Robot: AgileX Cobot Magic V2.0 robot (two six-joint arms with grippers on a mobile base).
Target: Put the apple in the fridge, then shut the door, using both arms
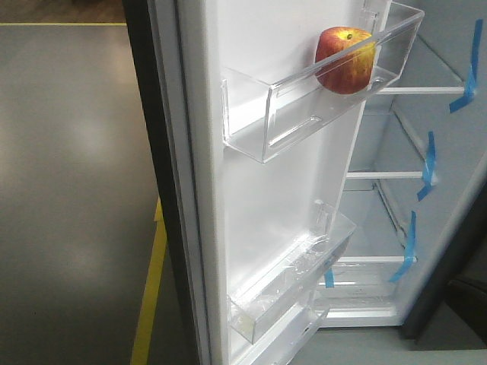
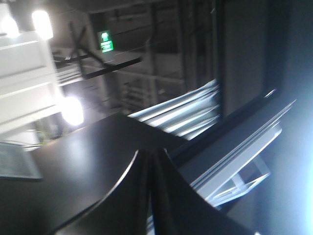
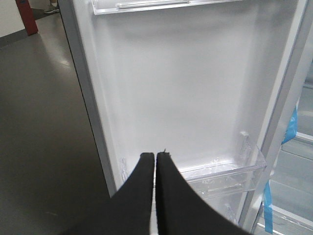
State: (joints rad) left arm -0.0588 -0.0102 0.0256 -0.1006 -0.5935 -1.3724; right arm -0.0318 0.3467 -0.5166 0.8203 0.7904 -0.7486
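Seeing the right gripper [image 3: 155, 157] pinched together on nothing, pointing at the white inner face of the door [image 3: 195, 88] just above a clear lower bin [image 3: 220, 174]. Seeing the left gripper [image 2: 149, 159] likewise closed up and empty, facing dark surfaces in a blurred view, with no telling what is lying ahead of it.

Finding the apple [image 1: 346, 61] already sitting in the upper door bin [image 1: 297, 122], behind its clear front wall, at the end nearer the fridge [image 1: 453, 144] interior. Judging the placing as done and the closing as the step in hand.

Doing that well:
- pulling the right arm out of the door's sweep first;
- pushing flat on the dark outer face near the free edge, away from the hinge;
- swinging slowly to avoid rolling the apple along the bin;
- pressing until sealing.

Reading the apple as standing nearly upright, stem and yellow patch facing up and tipping slightly toward the front camera. Being round, showing no real long axis beyond stem-to-base. Reading the door as running tall and vertical, standing wide open, white side facing the robot.
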